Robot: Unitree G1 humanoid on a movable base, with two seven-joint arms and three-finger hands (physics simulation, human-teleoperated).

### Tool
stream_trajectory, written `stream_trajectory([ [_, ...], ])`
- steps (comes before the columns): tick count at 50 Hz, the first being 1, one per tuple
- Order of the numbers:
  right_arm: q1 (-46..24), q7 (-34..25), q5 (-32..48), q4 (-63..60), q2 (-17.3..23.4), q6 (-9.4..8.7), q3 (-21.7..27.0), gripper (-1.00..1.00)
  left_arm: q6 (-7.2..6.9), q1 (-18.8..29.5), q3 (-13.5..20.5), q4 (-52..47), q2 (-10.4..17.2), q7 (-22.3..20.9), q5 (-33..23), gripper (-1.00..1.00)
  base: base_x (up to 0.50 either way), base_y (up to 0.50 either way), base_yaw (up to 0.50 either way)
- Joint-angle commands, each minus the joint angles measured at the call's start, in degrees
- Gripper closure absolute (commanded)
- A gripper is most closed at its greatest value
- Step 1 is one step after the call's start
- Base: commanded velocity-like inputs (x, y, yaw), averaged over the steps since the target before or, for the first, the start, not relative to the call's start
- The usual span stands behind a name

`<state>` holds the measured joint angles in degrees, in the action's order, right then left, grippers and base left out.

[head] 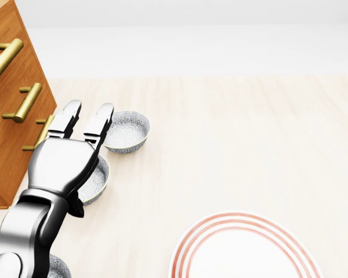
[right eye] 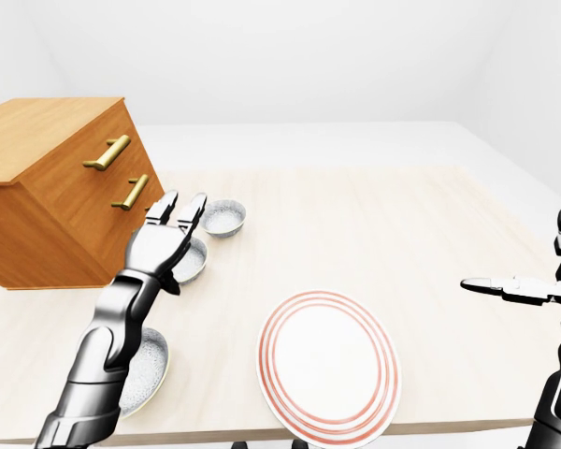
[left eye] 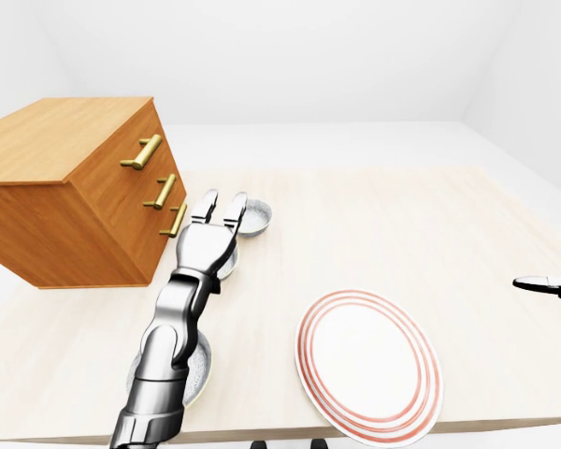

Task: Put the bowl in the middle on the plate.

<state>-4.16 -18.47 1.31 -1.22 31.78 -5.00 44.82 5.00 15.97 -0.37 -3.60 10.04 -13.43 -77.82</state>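
Left hand [head: 75,145] outstretched over middle bowl [head: 95,180]

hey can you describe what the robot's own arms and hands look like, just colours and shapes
The left arm is glossy silver-grey metal, built of rounded, chunky segments with darker joints between them. The left robot hand has a broad, smooth silver palm block and flat, blocky fingers with black trim at the knuckles. The right robot hand looks slimmer, silver with black tips. No cables, sleeves or markings show.
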Motion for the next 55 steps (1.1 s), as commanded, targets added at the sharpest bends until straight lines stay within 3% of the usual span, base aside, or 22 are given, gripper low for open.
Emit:
stream_trajectory([
  [1, -0.1, 0.1, 0.1, 0.5, 0.0, 0.0, 0.0, -1.0, 0.0, 1.9, 0.3, 1.9, 0.2, -0.3, 0.5, -1.0, 0.0, 0.0, 0.0],
  [28, -0.1, 0.2, 0.1, 0.3, 0.2, 0.0, 0.0, -1.0, 0.0, 0.3, 0.2, 3.5, 0.6, -1.1, 1.4, -1.0, 0.0, 0.0, 0.0],
  [55, -0.1, 0.2, 0.2, 0.7, 0.1, 0.0, -0.2, -1.0, 0.0, -0.6, -1.3, 10.4, 0.0, 6.0, 0.3, -1.0, 0.0, 0.0, 0.0],
])
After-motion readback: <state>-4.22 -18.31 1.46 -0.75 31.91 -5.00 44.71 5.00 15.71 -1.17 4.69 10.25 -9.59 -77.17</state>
